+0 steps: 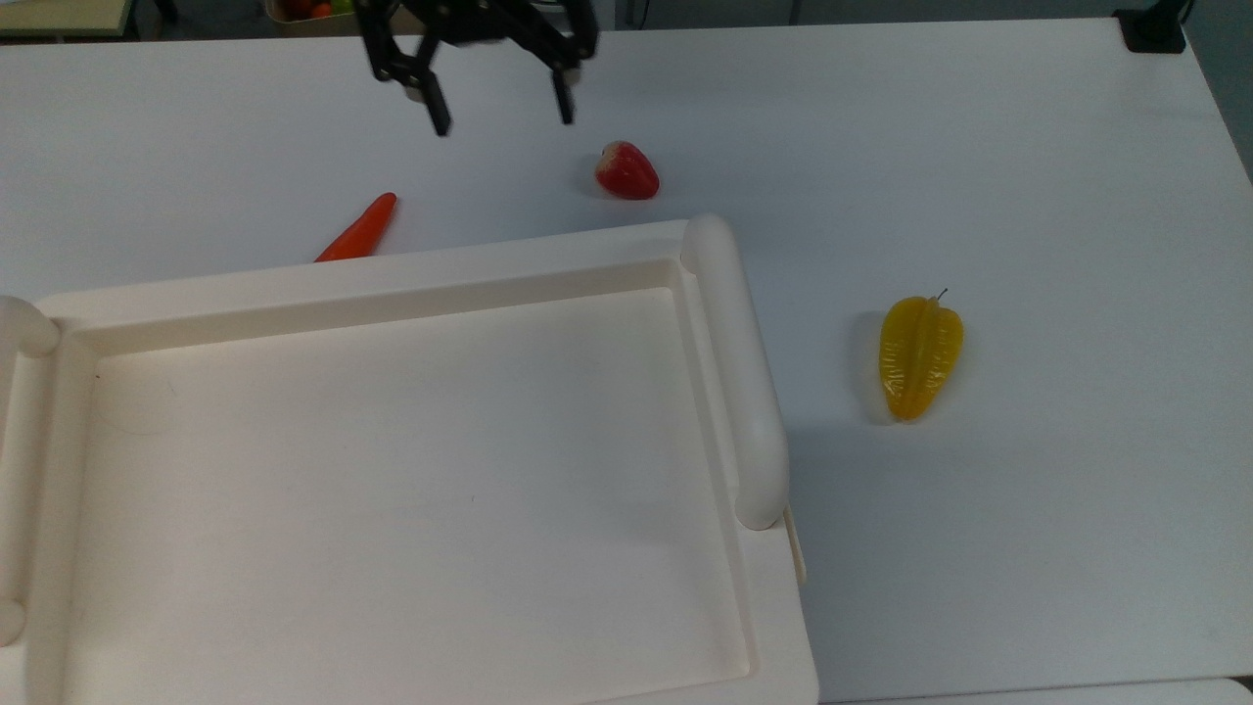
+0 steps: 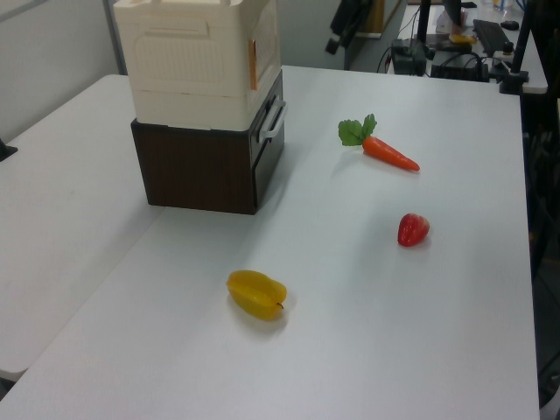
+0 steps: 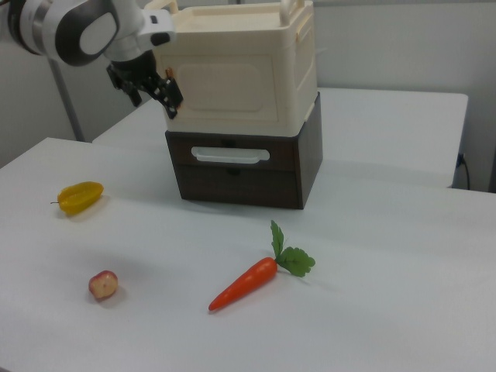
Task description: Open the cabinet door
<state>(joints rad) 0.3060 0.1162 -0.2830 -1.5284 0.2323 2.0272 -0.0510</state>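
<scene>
The cabinet is a large cream box with a recessed top, standing on a dark brown drawer unit. Its cabinet door is the flat cream panel facing the right view, seen edge-on in the left view, and it lies flush with the box. My gripper hangs open with nothing between its fingers, above the table beyond the cabinet's far rim in the top view. In the right view my gripper is in front of the door's left edge. It is also at the upper edge of the left view.
On the white table lie a red strawberry, an orange carrot and a yellow starfruit. The strawberry lies just right of the gripper in the top view. The drawer's pale handle juts out below the door.
</scene>
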